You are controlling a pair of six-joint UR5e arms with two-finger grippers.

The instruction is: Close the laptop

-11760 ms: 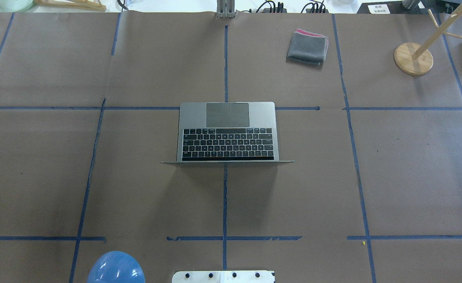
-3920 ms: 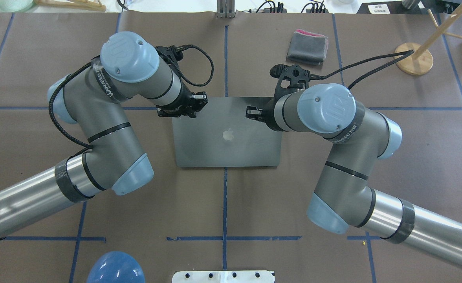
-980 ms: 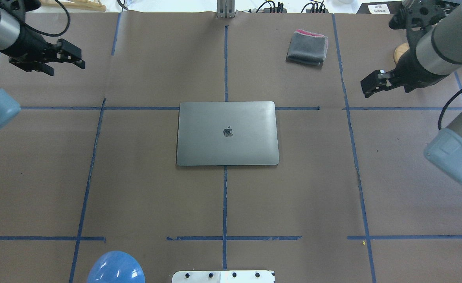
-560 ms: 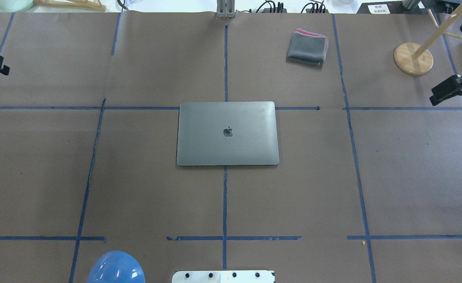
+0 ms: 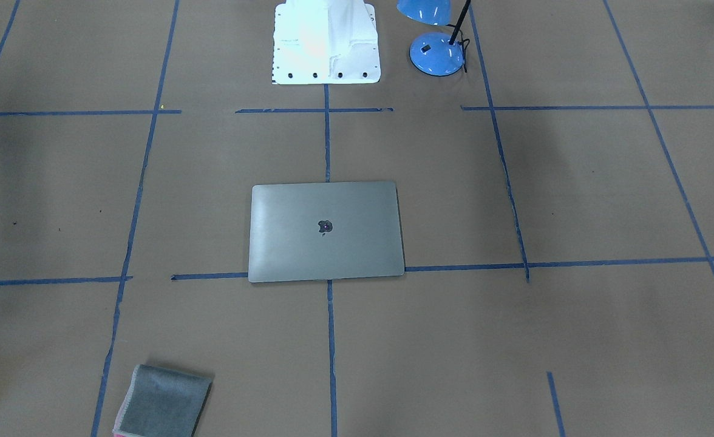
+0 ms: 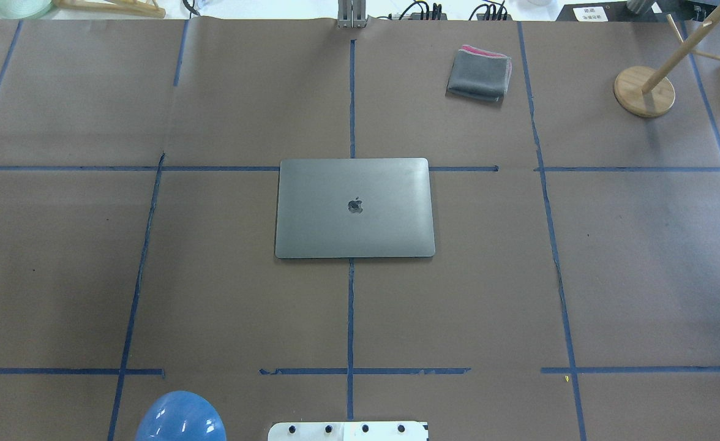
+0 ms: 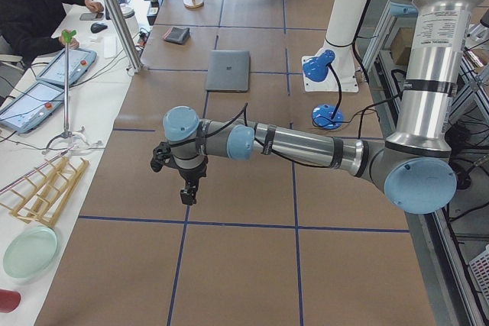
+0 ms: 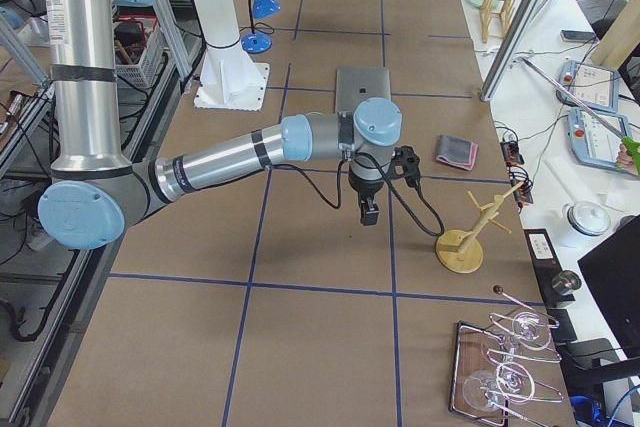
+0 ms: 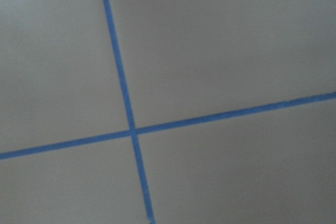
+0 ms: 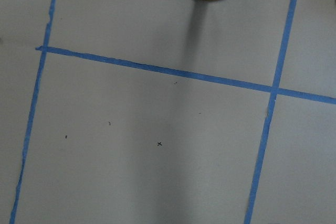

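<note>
**Desk:** How does the laptop [image 5: 326, 243] look on your feed?

**Me:** I see it folded flat, lid down on its base, slim grey metal with rounded corners. The dark apple logo [image 6: 354, 206] faces up in the middle of the lid. The lid's edges sit flush with the base all round, as far as I can make out.

**Desk:** Where is it?

**Me:** In the middle of the table [image 6: 152, 275], square to the blue tape lines [image 6: 350, 318], right over one of their crossings. A folded grey cloth [image 6: 479, 73] lies well apart from it, toward the far edge.

**Desk:** And the grippers?

**Me:** I get them only from the cameras at the table's ends. The left gripper [image 7: 186, 194] hangs pointing down above the paper, well apart from the laptop, out toward the robot's left end. The right gripper [image 8: 368, 215] hangs the same way toward the other end, near the wooden stand [image 8: 460, 247], also well apart from the laptop. Neither touches anything. I cannot tell from these angles whether either one is parted or clenched.
</note>
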